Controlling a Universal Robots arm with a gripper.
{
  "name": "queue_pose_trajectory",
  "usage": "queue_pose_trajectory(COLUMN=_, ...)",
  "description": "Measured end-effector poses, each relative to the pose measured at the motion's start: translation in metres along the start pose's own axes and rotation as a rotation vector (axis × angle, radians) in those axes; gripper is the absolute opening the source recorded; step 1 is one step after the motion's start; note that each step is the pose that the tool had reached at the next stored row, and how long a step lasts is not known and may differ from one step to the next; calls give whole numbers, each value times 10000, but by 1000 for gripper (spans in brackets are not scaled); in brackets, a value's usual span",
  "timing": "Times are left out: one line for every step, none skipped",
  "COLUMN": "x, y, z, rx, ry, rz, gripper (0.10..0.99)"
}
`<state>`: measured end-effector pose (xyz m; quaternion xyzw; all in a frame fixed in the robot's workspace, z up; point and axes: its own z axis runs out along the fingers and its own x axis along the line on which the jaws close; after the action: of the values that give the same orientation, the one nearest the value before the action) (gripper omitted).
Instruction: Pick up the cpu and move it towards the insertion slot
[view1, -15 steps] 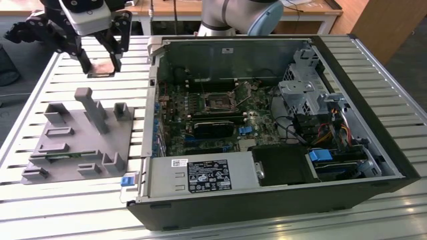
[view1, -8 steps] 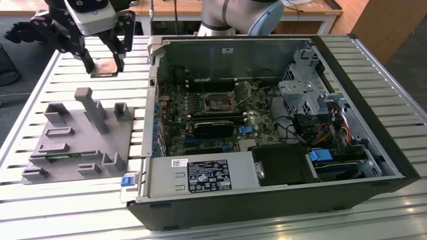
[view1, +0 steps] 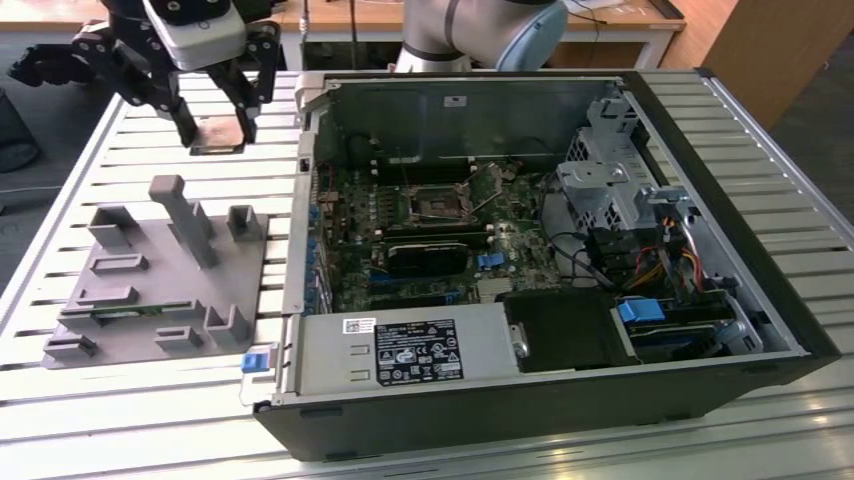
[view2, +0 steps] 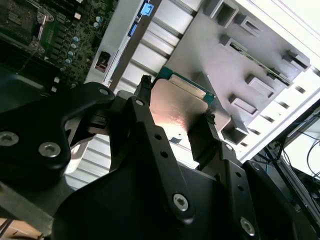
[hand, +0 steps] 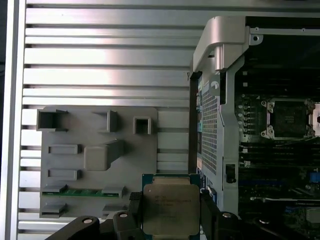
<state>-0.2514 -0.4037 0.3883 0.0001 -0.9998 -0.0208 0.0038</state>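
Now the tool grips the cpu, held flat, metal top upward.

A glossy metal cpu sits between matt black gripper fingers above a ribbed, brushed-aluminium table.

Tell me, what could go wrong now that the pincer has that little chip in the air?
The pincer grips the chip only by two opposite edges, so it might slip or tilt. The socket sits deep inside the computer case, whose side wall stands between them; the chip could knock that wall on the way over. A tilted chip may seat badly.
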Motion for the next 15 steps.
queue_pose_trajectory(x=-13, y=0, z=0, rx=0, ry=0, rz=0, gripper=541)
queue_pose_trajectory(x=-27, y=0, z=0, rx=0, ry=-1, rz=0, gripper=541)
queue_pose_trajectory(x=-43, y=0, z=0, rx=0, ry=0, rz=1, gripper=541)
queue_pose_trajectory(x=-60, y=2, z=-1, rx=1, ry=0, rz=1, gripper=541)
queue_pose_trajectory(x=-77, y=4, z=0, rx=0, ry=-1, rz=1, gripper=541)
queue_pose_trajectory(x=-95, y=7, z=0, rx=0, ry=-1, rz=0, gripper=541)
queue_pose_trajectory(x=-113, y=9, z=0, rx=0, ry=-1, rz=1, gripper=541)
queue_pose_trajectory(x=-129, y=11, z=0, rx=0, ry=0, rz=1, gripper=541)
queue_pose_trajectory(x=-145, y=12, z=0, rx=0, ry=-1, rz=1, gripper=541)
queue_pose_trajectory(x=-166, y=14, z=0, rx=0, ry=-1, rz=1, gripper=541)
queue_pose_trajectory(x=-184, y=16, z=0, rx=0, ry=0, rz=1, gripper=541)
queue_pose_trajectory(x=-200, y=17, z=0, rx=0, ry=0, rz=1, gripper=541)
queue_pose_trajectory(x=-213, y=19, z=0, rx=0, ry=0, rz=0, gripper=541)
queue_pose_trajectory(x=-227, y=20, z=0, rx=0, ry=-1, rz=0, gripper=541)
queue_pose_trajectory(x=-239, y=20, z=0, rx=0, ry=0, rz=1, gripper=541)
